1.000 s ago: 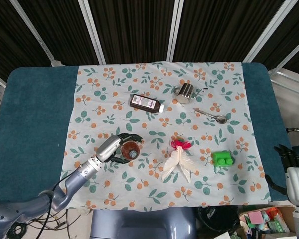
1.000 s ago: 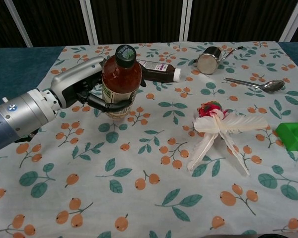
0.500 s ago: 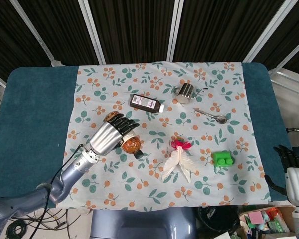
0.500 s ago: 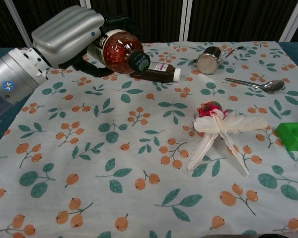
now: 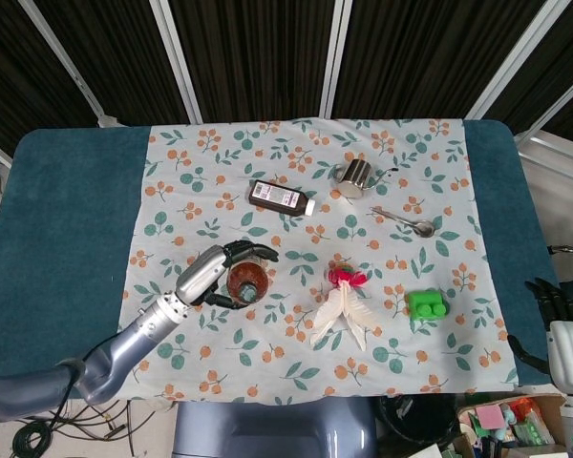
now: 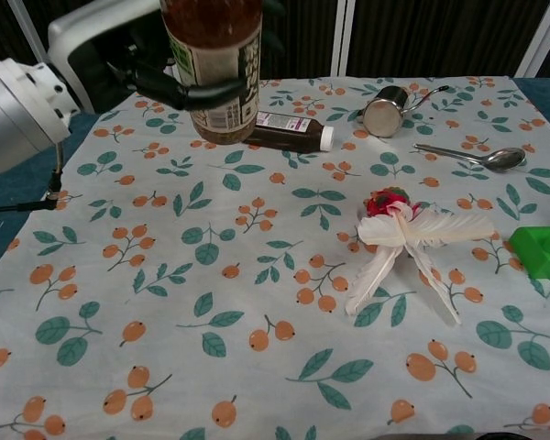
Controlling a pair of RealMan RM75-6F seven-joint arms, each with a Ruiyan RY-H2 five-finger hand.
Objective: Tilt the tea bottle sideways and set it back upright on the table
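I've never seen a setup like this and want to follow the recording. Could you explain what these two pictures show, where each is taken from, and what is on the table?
This is a two-armed robot with human-like hands, steered by a person. One picture looks down from its head, the other looks forward from its chest, so both show the same table.

The left hand grips a tea bottle roughly upright; the chest view suggests it is lifted above the tablecloth. The right hand rests at the table's far right edge, holding nothing that can be seen.

On the cloth lie a dark brown bottle on its side, a small metal cup tipped over, a spoon, a white feather toy with a red top and a green toy block.
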